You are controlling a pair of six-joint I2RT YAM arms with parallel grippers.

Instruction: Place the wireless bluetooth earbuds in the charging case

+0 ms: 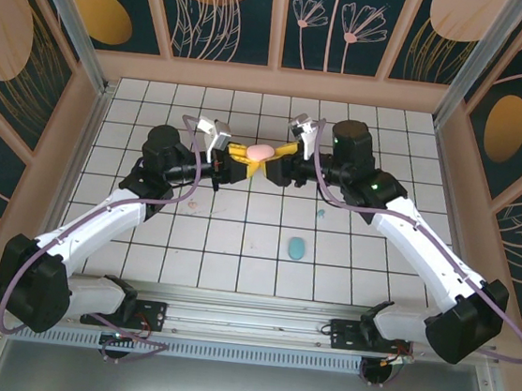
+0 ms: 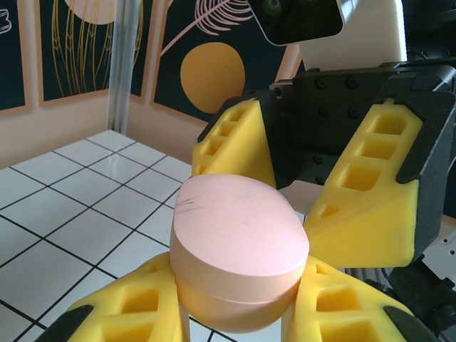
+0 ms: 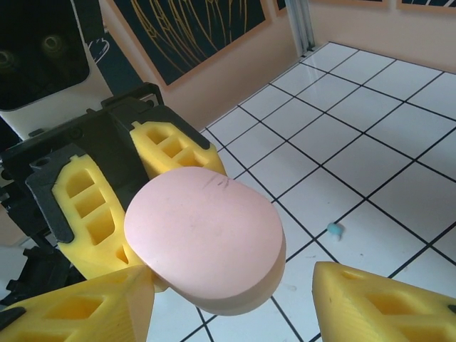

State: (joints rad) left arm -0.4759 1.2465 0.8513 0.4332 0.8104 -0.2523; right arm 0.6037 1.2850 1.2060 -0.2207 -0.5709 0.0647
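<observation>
The left tool is clamped on the lower half of the closed pink charging case, holding it above the tiled desk. The right tool faces it with its yellow fingers spread apart, one close against the case and the other clear of it. A light blue earbud lies on the desk below, and a teal case rests nearer the arm bases

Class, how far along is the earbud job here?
Done: nothing visibly inserted. In hand: the left gripper grips the closed oval pink plastic case, the right gripper open around it. Left: opening it and loading; one tiny light blue earbud lies loose on the white tiles.
</observation>
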